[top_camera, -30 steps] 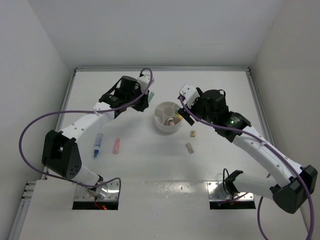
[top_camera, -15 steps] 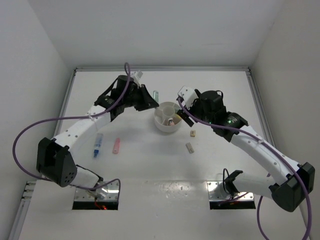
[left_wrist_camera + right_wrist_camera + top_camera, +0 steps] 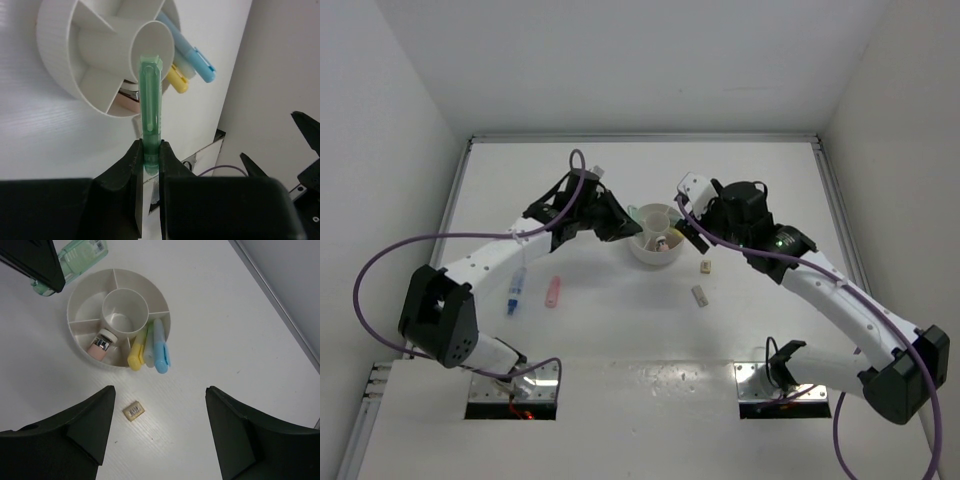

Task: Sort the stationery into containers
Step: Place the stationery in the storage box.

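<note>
The left gripper (image 3: 150,156) pinches a green marker (image 3: 150,100) at the organiser's (image 3: 55,45) rim; the right gripper (image 3: 159,392) stands wide open, empty.

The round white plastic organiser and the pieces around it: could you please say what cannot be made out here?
- Pink, silver-capped piece in the organiser: left wrist view, the wall hides most; what it is stays unclear.
- Translucent green marker: partly hidden behind the left gripper, right wrist view.
- Small tan block: right wrist view, print too small to read.
</note>
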Robot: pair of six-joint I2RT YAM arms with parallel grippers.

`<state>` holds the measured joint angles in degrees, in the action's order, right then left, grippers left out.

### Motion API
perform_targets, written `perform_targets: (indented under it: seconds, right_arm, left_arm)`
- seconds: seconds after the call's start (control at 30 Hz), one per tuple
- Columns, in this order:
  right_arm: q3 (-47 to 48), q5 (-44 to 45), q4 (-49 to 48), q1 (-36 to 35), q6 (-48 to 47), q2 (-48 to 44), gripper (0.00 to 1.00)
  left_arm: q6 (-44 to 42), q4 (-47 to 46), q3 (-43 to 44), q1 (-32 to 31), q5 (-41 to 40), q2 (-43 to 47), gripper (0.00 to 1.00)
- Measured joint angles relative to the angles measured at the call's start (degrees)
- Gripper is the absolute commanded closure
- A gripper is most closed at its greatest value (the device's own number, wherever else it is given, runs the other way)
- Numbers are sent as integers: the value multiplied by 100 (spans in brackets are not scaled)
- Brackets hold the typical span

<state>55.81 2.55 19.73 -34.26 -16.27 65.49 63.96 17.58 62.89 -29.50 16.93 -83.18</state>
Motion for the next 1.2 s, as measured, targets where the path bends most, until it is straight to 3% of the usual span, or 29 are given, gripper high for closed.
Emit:
perform_targets:
  seconds: [0.9,1.2]
  right_arm:
    - [0,-2,-11,39,0,-105,27]
    - [0,-2,-17,39,0,-105,27]
  left_arm:
    - [295,-28,-103,-46,87,-796,99]
    - [295,-149,-103,-208,234,-1119,87]
